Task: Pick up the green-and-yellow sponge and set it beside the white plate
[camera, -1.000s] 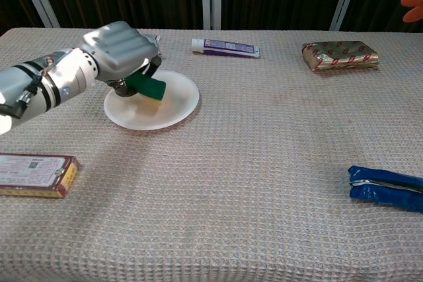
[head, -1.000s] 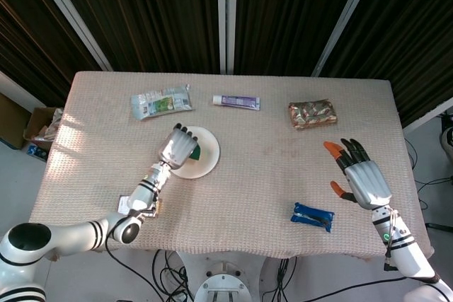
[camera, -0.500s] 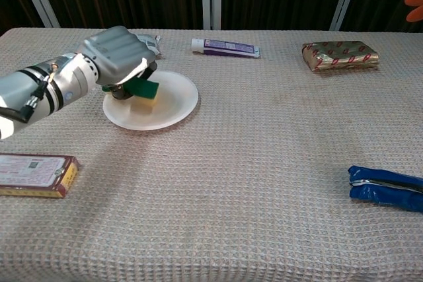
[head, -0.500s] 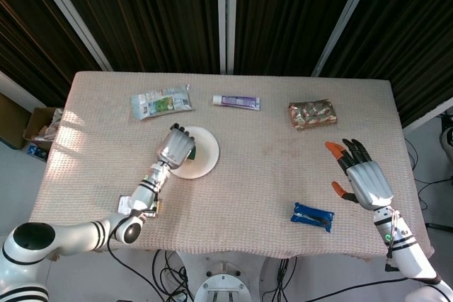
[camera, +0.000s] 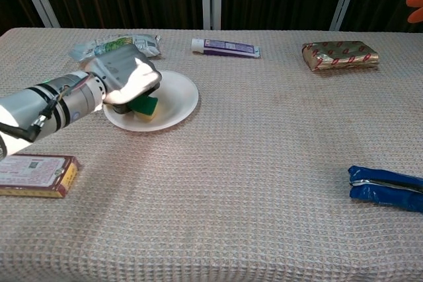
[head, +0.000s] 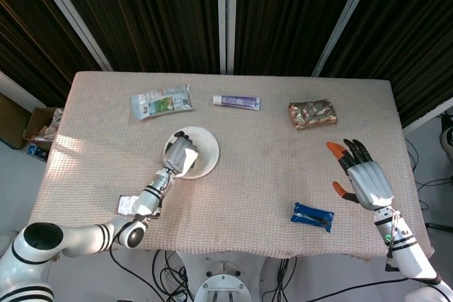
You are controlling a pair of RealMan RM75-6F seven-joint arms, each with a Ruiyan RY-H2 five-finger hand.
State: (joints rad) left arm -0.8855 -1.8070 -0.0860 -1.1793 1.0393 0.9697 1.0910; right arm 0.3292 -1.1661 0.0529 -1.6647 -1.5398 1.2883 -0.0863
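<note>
Gripping the green-and-yellow sponge [camera: 145, 105] over the white plate [camera: 177, 94], the left hand [camera: 124, 78] risks nudging the plate's rim or dropping the sponge back inside; the right hand [head: 366, 179] hovers spread, empty.

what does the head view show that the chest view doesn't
Only the head view shows the whole right hand, fingers spread and holding nothing; the chest view catches just orange fingertips at its edge. Only the chest view shows the green-and-yellow sponge under the left hand, over the white plate; from above the hand hides it. Both show the toothpaste tube, the blue pouch and the patterned packet.
</note>
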